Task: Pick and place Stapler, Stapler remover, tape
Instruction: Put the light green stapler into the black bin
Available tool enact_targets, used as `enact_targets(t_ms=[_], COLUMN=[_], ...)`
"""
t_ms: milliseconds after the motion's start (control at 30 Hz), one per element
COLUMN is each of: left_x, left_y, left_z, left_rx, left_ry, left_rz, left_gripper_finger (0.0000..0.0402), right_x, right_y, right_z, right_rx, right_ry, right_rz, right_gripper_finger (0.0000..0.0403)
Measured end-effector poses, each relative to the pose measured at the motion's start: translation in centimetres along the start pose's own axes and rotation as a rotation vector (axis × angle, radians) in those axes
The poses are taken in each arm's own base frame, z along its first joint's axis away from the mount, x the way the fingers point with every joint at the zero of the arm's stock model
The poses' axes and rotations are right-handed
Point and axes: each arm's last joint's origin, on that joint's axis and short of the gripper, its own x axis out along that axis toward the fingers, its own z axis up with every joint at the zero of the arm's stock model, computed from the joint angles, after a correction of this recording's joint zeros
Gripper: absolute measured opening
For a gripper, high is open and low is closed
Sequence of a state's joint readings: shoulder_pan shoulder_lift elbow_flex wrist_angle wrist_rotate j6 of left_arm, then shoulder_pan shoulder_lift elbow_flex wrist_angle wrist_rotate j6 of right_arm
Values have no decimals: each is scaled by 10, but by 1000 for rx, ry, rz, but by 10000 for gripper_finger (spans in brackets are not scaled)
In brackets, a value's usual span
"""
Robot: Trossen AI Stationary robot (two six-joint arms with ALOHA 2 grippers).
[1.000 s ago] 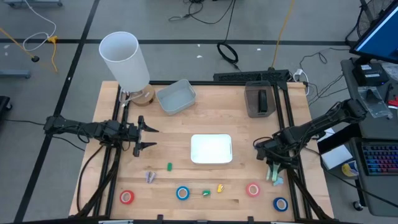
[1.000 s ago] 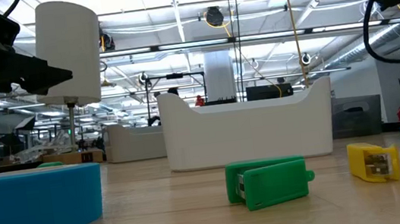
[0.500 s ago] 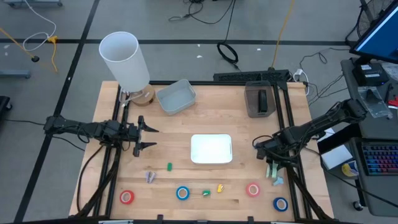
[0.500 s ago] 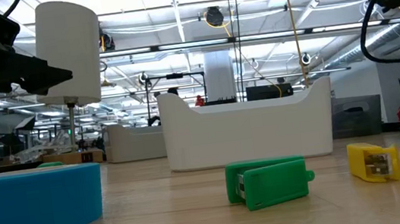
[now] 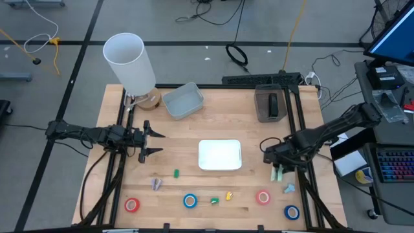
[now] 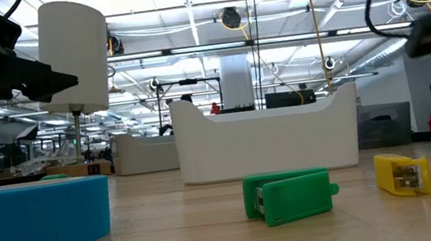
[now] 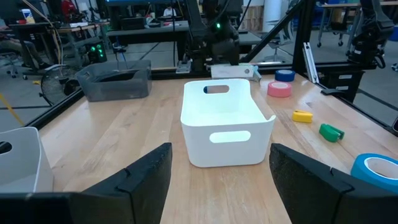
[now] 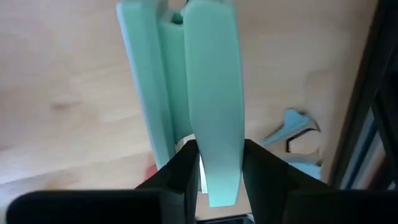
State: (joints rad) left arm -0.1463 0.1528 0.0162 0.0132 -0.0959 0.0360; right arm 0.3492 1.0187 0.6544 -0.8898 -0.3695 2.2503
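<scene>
Slippage is the main worry here: the right gripper (image 8: 214,163) has its jaws clenched on a pale green stapler (image 8: 186,93), pinched at one end only, so the long body hangs out ahead and could pivot or drop if the arm swings fast. From above, that gripper (image 5: 277,169) sits at about 3 o'clock from the white bin (image 5: 220,155), with the stapler (image 5: 277,173) lifted off the tabletop (image 5: 220,123). A light blue staple remover (image 5: 288,188) lies close by at the gripper's 5 o'clock, and a low carry might clip it. The tape is well apart along the tabletop's near edge: red rolls (image 5: 132,205) (image 5: 262,197) and blue rolls (image 5: 189,200) (image 5: 292,211). The left gripper (image 5: 155,144) waits at the bin's 9 o'clock, jaws spread wide and holding nothing.
</scene>
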Motion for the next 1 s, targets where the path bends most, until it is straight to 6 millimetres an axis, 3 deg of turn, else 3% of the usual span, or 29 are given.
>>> enact_targets(t_ms=[267,467,733,1000], left_x=[0,0,0,0], left_y=[0,0,0,0], left_z=[0,0,0,0], left_rx=[-1,-12,-27,-39], left_ry=[0,0,0,0], left_rz=[0,0,0,0], left_gripper_finger=[269,269,269,269], right_x=[-43,-74,-121,-150], right_y=[11,29,54,62], right_z=[-13,-4,33,86], right_rx=[-114,-258,-432,-458], right_ry=[-260,-518,-770,-952], right_rz=[219,386,430,355], right_gripper_finger=[91,91,91,91])
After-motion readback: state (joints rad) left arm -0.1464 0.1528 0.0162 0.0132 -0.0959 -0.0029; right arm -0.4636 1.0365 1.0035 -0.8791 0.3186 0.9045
